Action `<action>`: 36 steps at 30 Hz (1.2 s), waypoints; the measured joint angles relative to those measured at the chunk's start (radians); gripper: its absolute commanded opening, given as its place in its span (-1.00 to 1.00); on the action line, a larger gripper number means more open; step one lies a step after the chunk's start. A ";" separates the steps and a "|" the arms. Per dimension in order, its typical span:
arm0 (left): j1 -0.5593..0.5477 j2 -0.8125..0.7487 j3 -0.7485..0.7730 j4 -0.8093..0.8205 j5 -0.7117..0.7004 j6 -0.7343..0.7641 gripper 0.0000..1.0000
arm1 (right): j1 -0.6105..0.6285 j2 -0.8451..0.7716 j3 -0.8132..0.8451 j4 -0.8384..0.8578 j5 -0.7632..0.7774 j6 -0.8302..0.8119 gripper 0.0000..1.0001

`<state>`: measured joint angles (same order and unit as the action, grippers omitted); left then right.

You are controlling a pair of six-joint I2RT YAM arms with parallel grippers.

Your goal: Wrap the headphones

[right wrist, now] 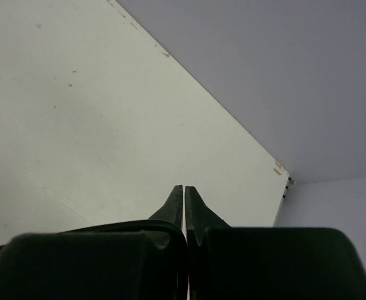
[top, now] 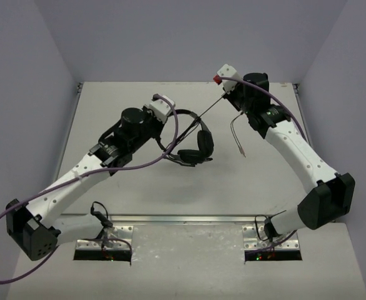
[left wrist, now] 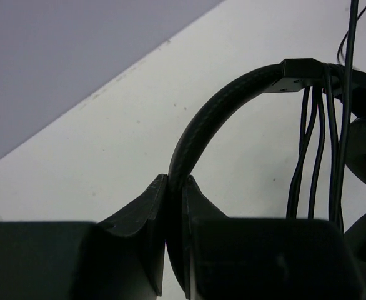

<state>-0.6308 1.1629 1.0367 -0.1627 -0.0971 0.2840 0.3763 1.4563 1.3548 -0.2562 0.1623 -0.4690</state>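
The black headphones (top: 197, 149) hang above the table's middle, earcups down. My left gripper (top: 168, 130) is shut on their arched headband (left wrist: 220, 106); in the left wrist view the jaws (left wrist: 175, 181) pinch the band, and several cable strands (left wrist: 314, 156) wrap round its far end. The thin black cable (top: 213, 106) runs taut from the headband up to my right gripper (top: 230, 94), which is shut on it. In the right wrist view the cable (right wrist: 108, 226) curves in beside the closed jaws (right wrist: 184, 187). The cable's loose end (top: 236, 134) dangles under the right gripper.
Purple robot cable (top: 139, 164) loops along the left arm close to the headphones. Grey walls enclose the table on the left, back and right. The table's back right corner (right wrist: 276, 167) lies just beyond the right gripper.
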 measured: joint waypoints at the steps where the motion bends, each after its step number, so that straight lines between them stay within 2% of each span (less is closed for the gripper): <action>1: 0.002 -0.030 0.015 -0.006 -0.015 -0.011 -0.99 | -0.012 0.000 -0.011 0.006 -0.014 0.023 -0.97; 5: 0.002 -0.100 0.079 -0.053 -0.036 -0.058 -0.99 | -0.021 0.000 -0.045 0.051 -0.086 0.117 -0.97; 12: 0.003 -0.116 0.142 -0.192 0.051 -0.173 -0.99 | -0.029 0.000 -0.064 0.148 -0.311 0.307 -0.93; 17: 0.003 -0.124 0.257 -0.277 0.003 -0.327 -0.99 | -0.040 -0.004 -0.199 0.344 -0.538 0.509 -0.73; 23: 0.003 -0.129 0.413 -0.320 -0.050 -0.497 -0.99 | 0.007 0.047 -0.328 0.699 -0.746 0.789 -0.71; 25: 0.003 -0.122 0.451 -0.364 -0.062 -0.545 -0.99 | 0.048 0.096 -0.323 0.811 -0.776 0.848 -0.81; 27: 0.003 -0.105 0.503 -0.414 -0.089 -0.586 -0.99 | 0.092 0.151 -0.306 0.883 -0.791 0.889 -0.84; 30: 0.003 -0.092 0.549 -0.473 -0.169 -0.630 -0.99 | 0.159 0.237 -0.274 0.972 -0.801 0.936 -0.69; 34: 0.003 -0.051 0.637 -0.530 -0.262 -0.668 -0.99 | 0.205 0.305 -0.276 1.056 -0.805 0.995 -0.66; 36: 0.003 -0.027 0.684 -0.527 -0.296 -0.686 -0.99 | 0.207 0.326 -0.296 1.100 -0.803 1.025 -0.57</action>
<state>-0.6277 1.1362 1.7203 -0.6899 -0.3927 -0.4015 0.5835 1.7821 1.0588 0.8440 -0.6407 0.5564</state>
